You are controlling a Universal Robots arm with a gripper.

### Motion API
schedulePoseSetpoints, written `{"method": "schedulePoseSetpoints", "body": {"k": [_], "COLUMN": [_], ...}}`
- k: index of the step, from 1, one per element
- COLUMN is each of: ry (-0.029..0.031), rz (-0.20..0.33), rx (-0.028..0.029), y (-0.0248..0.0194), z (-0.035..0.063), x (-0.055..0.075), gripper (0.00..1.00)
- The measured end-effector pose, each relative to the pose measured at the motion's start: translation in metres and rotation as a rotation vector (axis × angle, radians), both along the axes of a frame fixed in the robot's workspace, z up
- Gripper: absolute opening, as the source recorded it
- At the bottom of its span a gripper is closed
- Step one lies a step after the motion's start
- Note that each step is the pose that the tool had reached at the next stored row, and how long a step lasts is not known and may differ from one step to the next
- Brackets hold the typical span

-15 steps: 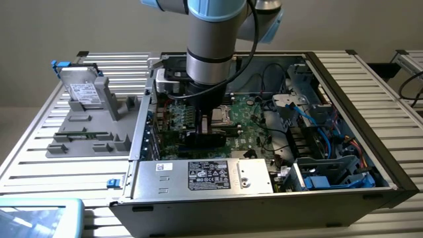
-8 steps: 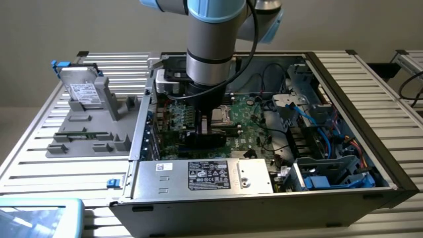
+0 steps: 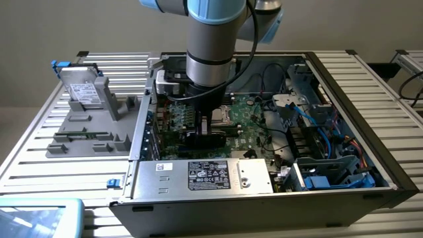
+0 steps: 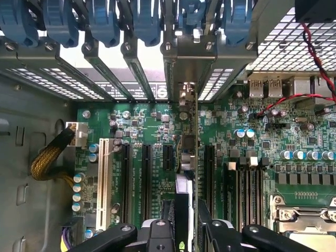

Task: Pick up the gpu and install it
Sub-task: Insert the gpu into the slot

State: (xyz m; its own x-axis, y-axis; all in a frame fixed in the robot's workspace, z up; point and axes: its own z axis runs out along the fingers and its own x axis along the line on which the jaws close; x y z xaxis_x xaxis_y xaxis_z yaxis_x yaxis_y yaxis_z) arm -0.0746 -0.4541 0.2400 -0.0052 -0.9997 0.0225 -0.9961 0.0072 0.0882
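Note:
The gpu [image 4: 188, 157] shows edge-on in the wrist view, a thin card standing upright on the green motherboard [image 4: 147, 126] in line with the black expansion slots. Its metal end bracket [image 4: 186, 68] reaches the rear slot openings of the case. My gripper [image 4: 184, 236] is shut on the card's top edge, one finger [image 4: 157, 233] on each side. In the exterior view the gripper [image 3: 205, 126] is down inside the open computer case [image 3: 343, 74], with the gpu's black body [image 3: 203, 138] under it. I cannot tell whether the card is fully seated.
A silver hard drive [image 3: 84, 91] leans on a grey fixture [image 3: 86, 134] at the exterior view's left. The power supply [image 3: 205, 176] fills the case front. Blue slot latches [image 4: 105, 21], a yellow cable bundle [image 4: 47, 160], memory sticks [image 4: 247, 184] and red-black wires [image 4: 315, 52] surround the card.

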Motion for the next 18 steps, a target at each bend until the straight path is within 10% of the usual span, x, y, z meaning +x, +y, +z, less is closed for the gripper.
{"method": "schedulePoseSetpoints", "body": {"k": [9,14,18], "ry": [0.0005,-0.0020,-0.0036], "rz": [0.000,0.000,0.000], "rx": [0.0000,-0.0005,-0.0041], "y": [0.0000,0.0000,0.0015], "z": [0.0001,0.0017,0.0180], "x": [0.000,0.000,0.000], "gripper": [0.29,0.48,0.48]}}
